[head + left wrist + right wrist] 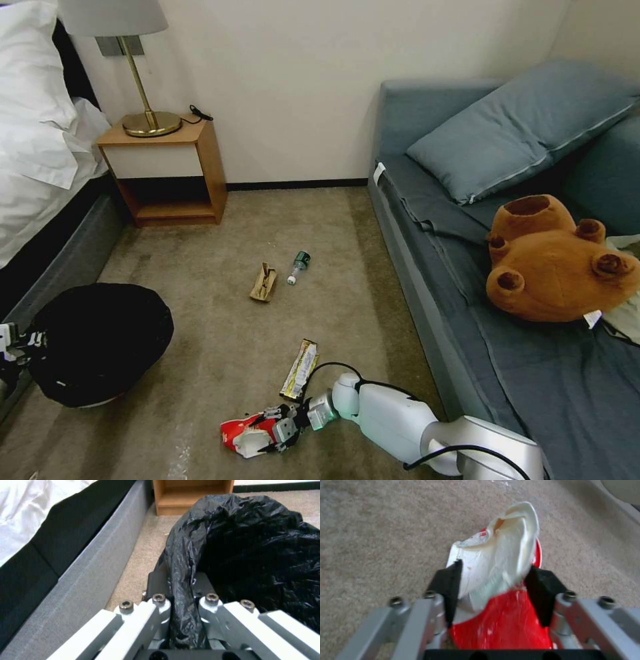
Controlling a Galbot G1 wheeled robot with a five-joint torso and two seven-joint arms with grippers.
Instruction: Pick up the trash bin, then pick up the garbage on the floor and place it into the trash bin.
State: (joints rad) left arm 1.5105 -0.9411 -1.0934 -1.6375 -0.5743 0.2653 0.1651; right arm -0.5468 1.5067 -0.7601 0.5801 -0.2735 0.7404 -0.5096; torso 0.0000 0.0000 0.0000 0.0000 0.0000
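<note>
Our left gripper [181, 597] sits at about 8 o'clock in the head view, its jaws pinched tight on the bag-covered rim of the trash bin [100, 343], which it holds low beside the bed [40, 180], mouth tipped toward us. Our right gripper [493, 590] is down at the carpet near 6 o'clock, and the red-and-white wrapper [245, 433] lies directly between its jaws: in the right wrist view the two black pads [448, 590] stand either side of the crumpled piece at a middling spread, close against its edges, though we cannot tell whether they press it yet. The wrapper's long axis runs straight out from the gripper, along the line of reach, so the jaws would close across its narrow width. From this grasp the bin lies toward 10 o'clock, near but with open carpet between, and the right arm alone is free to carry. The gold wrapper [299, 369] lies just beside the right wrist at 12 o'clock from it, its length pointing away from us; the tan paper scrap [263, 282] and the green-labelled bottle [298, 266] lie farther out, side by side, mid-floor.
</note>
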